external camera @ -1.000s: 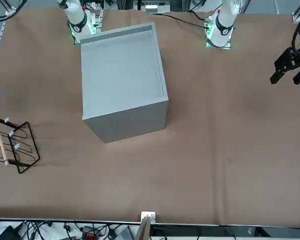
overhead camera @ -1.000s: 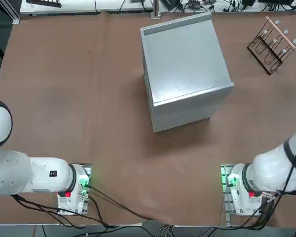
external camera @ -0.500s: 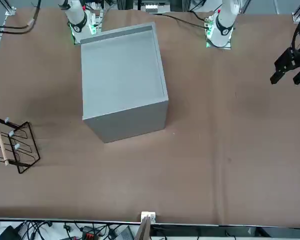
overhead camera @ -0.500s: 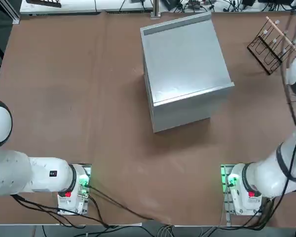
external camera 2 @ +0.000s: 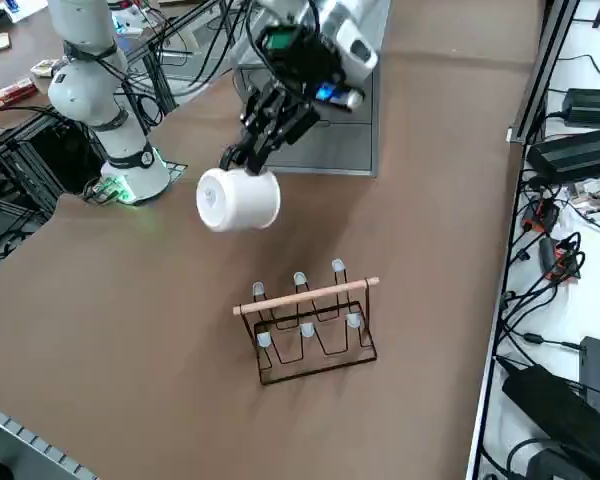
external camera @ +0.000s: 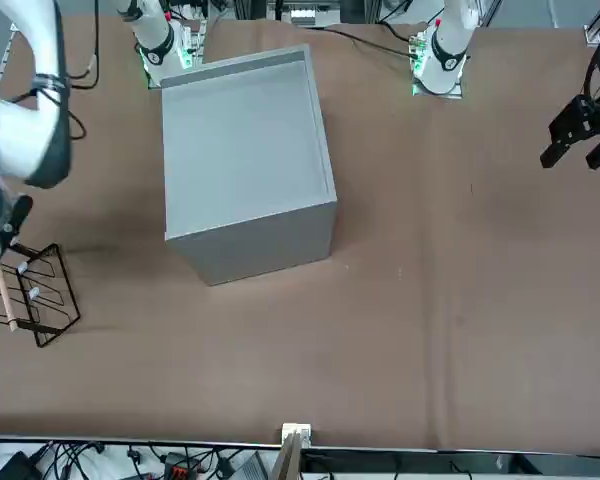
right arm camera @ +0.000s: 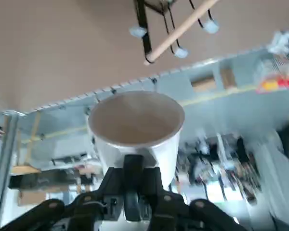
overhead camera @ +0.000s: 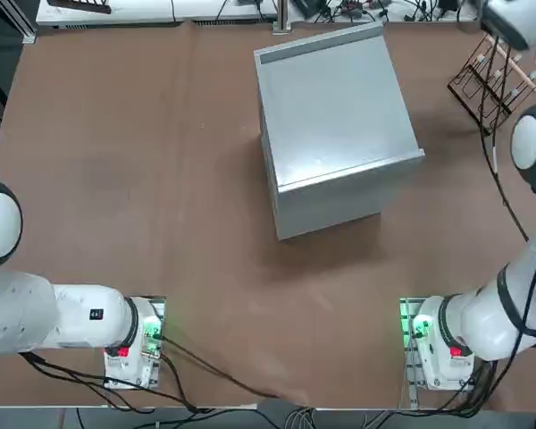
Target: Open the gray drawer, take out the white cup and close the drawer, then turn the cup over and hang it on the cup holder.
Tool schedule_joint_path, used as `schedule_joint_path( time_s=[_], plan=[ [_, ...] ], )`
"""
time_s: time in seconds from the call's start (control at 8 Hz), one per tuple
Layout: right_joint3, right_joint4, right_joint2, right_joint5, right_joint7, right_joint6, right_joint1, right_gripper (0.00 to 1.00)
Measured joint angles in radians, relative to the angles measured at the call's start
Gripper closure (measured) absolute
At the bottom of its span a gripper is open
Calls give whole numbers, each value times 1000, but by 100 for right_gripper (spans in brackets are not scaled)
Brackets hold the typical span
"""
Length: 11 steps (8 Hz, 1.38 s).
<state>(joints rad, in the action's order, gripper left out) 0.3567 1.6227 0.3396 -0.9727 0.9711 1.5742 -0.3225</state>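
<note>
In the right side view my right gripper is shut on the white cup, gripping it at its handle side. The cup hangs in the air on its side, a little short of the cup holder and higher than it. In the wrist view the cup's open mouth faces the camera, with the gripper clamped below it and the cup holder's pegs beyond. The gray cabinet stands mid-table with its gray drawer pushed in flush. The cup holder stands at the far right corner.
The table's far edge runs close behind the cup holder, with cables and power bricks beyond it. My right arm reaches along the table's right side, out to the rack.
My right arm has swung from the table's right edge in toward the cup holder, carrying the white cup with it. The cabinet and the rack have not moved.
</note>
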Motion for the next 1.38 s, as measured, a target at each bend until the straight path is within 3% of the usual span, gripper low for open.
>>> schedule_joint_path(
  time_s=[0.38,0.62,1.38],
  plan=[
    [-70,332,-120,-315,-221,103,3,80],
    [-77,489,-190,-479,-284,183,7,80],
    [-97,644,-189,-749,-318,218,44,80]
  ],
)
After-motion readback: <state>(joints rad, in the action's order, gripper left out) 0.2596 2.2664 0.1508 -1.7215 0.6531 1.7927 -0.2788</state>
